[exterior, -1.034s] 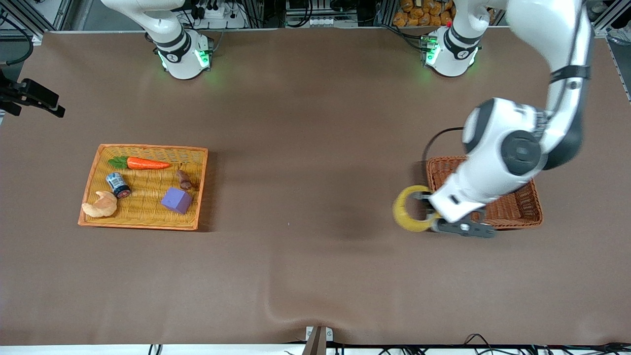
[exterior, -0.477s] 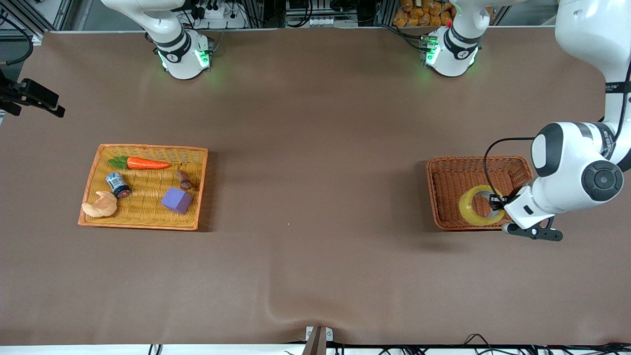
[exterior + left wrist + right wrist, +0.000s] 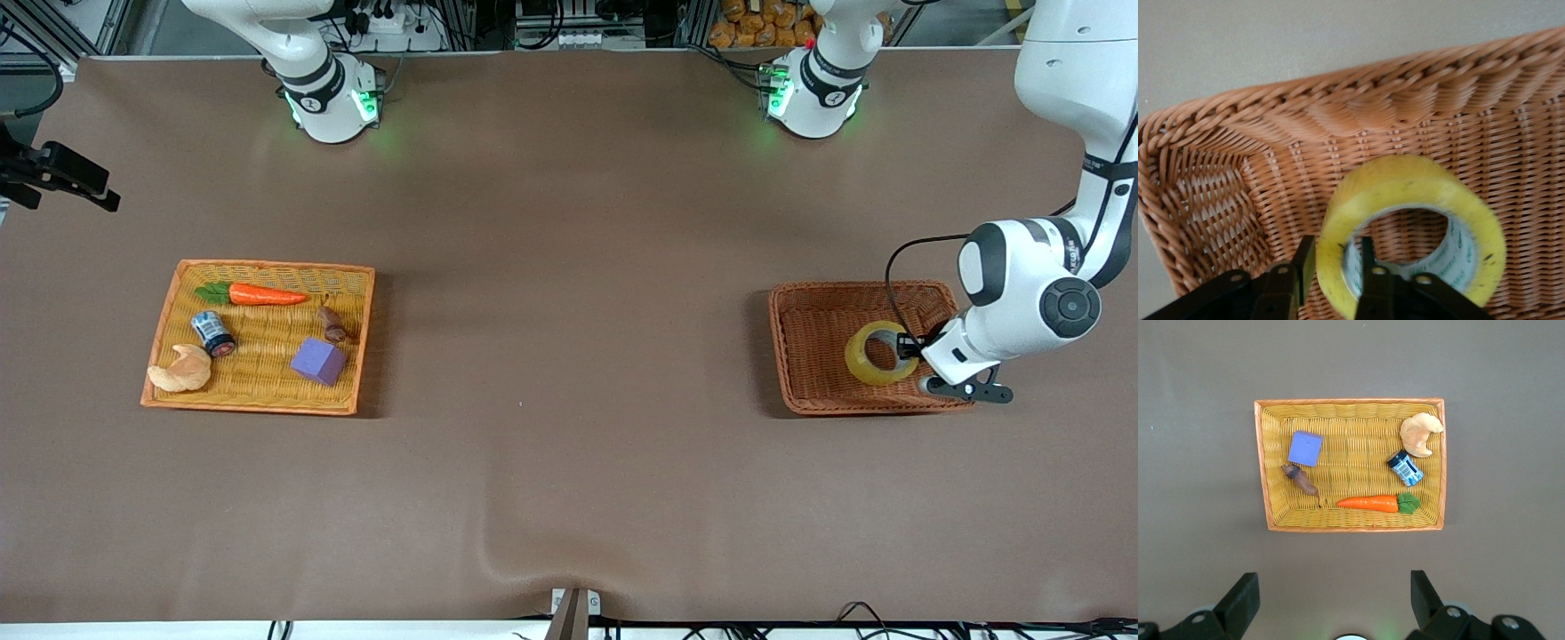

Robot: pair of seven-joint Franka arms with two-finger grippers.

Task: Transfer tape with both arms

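Note:
The yellow tape (image 3: pixel 861 364) is low inside the brown wicker basket (image 3: pixel 782 356) at the left arm's end of the table. My left gripper (image 3: pixel 907 348) is opening around the tape's wall, one finger inside the ring and one outside. In the left wrist view the tape (image 3: pixel 1418 180) fills the middle over the basket's floor and rim (image 3: pixel 1338 113), with the left gripper (image 3: pixel 1335 250) opening around it. My right gripper (image 3: pixel 1335 587) is open and empty, high over the table beside the yellow tray (image 3: pixel 1351 403); it shows at the left edge of the front view.
The yellow wicker tray (image 3: pixel 258 265) at the right arm's end holds a purple cube (image 3: pixel 317 361), a blue-labelled jar (image 3: pixel 212 332), a carrot (image 3: pixel 265 295), a croissant (image 3: pixel 180 371) and a small brown piece (image 3: pixel 332 324). My black right gripper juts in at the table's edge.
My left arm has swung the tape from beside the basket to over it and then lower into it. The right arm has not moved.

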